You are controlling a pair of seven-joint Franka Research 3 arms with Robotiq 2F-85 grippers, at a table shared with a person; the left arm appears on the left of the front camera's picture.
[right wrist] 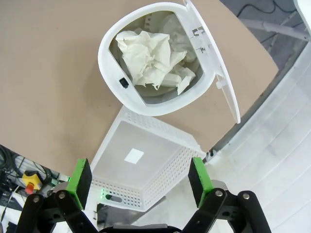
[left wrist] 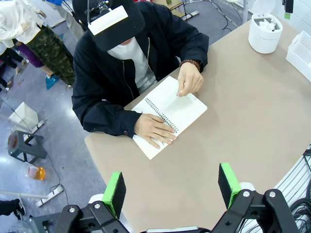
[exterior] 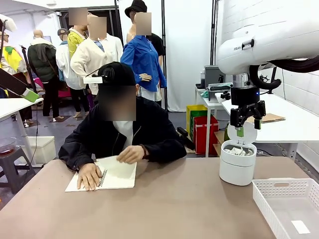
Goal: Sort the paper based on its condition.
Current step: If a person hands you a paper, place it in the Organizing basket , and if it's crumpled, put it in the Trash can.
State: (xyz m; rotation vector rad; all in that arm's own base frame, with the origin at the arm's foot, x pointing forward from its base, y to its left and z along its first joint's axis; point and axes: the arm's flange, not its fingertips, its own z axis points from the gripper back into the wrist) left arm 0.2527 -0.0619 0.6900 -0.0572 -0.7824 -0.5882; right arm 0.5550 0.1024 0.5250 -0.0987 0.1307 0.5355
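- Right gripper (exterior: 247, 117) hangs directly over the white bin (exterior: 237, 172), on the right side of the table (exterior: 174, 209). Its fingers point down and do not touch the bin.
- In the right wrist view, the right gripper (right wrist: 139, 175) has its green pads (right wrist: 80, 175) spread wide with nothing between them: released, empty.
- The bin's lid (right wrist: 214, 63) is swung open to one side. The bin (right wrist: 104, 58) holds crumpled paper (right wrist: 150, 56), several wrinkled white wads packed together below the rim.
- In the front view, bits of the crumpled paper (exterior: 238, 151) show just above the bin's rim.
- The white perforated basket (exterior: 283, 183) sits at the near right corner of the table, just beside the bin and nearer than it.
- One flat slip (exterior: 300, 226) lies on the basket floor. In the right wrist view, the flat slip (right wrist: 133, 156) is smooth and lies alone near the middle of the basket (right wrist: 165, 179).
- Left gripper (left wrist: 171, 189) is held high above the near left part of the table. Its pads (left wrist: 115, 193) are wide apart with nothing between them: released.
- A person sits at the far side, left of centre, with a spiral notebook (exterior: 117, 174) open on the table.
- One hand (exterior: 89, 175) presses flat on the notebook near the spiral binding. The other hand (exterior: 132, 154) rests at the notebook's far edge.
- In the left wrist view, the notebook (left wrist: 170, 114) lies well apart from the bin (left wrist: 265, 39).
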